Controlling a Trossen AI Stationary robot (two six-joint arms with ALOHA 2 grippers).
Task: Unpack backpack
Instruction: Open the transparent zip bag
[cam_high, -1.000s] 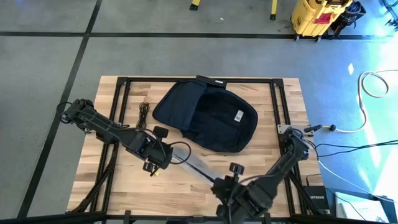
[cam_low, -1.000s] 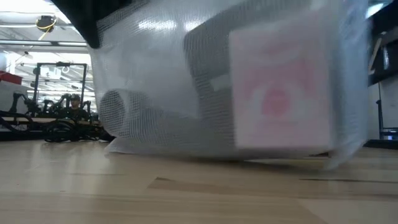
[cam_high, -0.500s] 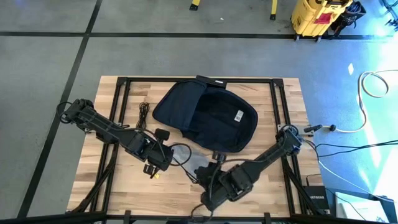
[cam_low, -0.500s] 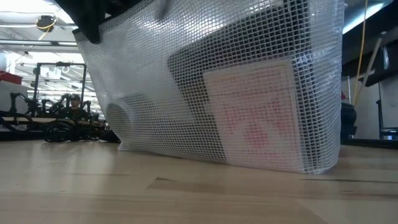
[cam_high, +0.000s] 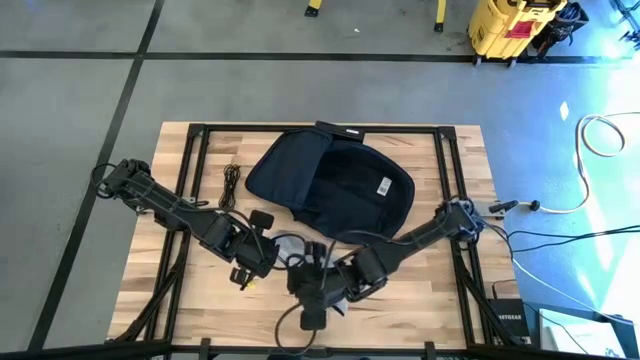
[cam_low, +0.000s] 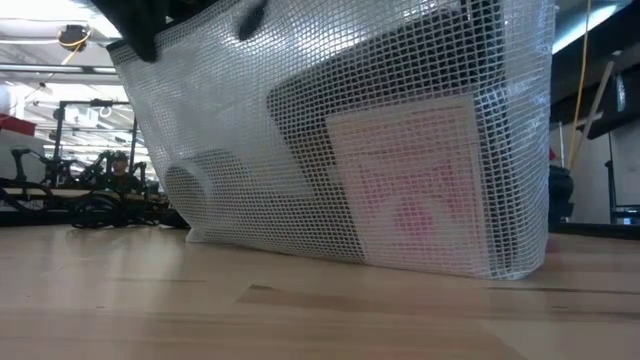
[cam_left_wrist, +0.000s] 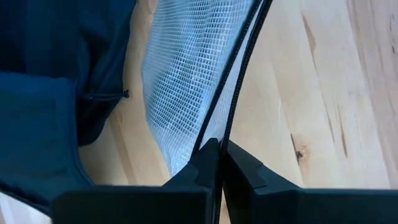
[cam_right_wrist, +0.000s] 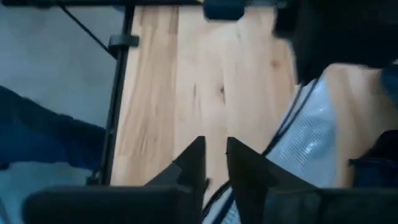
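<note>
The dark navy backpack (cam_high: 335, 190) lies open and flat at the table's far middle, a white tag showing inside; no gripper touches it. A clear mesh pouch (cam_low: 350, 150) with a black edge stands on its bottom near the table's front; inside are a dark item and a pink-and-white box (cam_low: 410, 180). My left gripper (cam_left_wrist: 219, 149) is shut on the pouch's top edge. My right gripper (cam_right_wrist: 216, 149) sits close beside it (cam_high: 305, 282), its fingers nearly together near the same edge. My left gripper pinches the pouch's black top edge (cam_left_wrist: 231, 106) between its two fingers, coming steeply from above. The mesh hangs below the fingers and the pouch's bottom (cam_low: 360, 262) rests on the table. My right gripper has the pouch's black edge (cam_right_wrist: 283, 134) running behind its fingers, slanting down from the near right. A narrow gap shows at the fingertips.
A black cord (cam_high: 232, 180) lies coiled on the wood at the far left. Black frame rails (cam_high: 195, 160) run along the table's sides. Bare wood (cam_high: 440, 290) lies at the near right.
My right gripper has swung along the near side toward the table's left, ending close to my left gripper. The pouch, earlier stretched out between the two grippers and blurred with motion, now stands gathered and still on its bottom.
</note>
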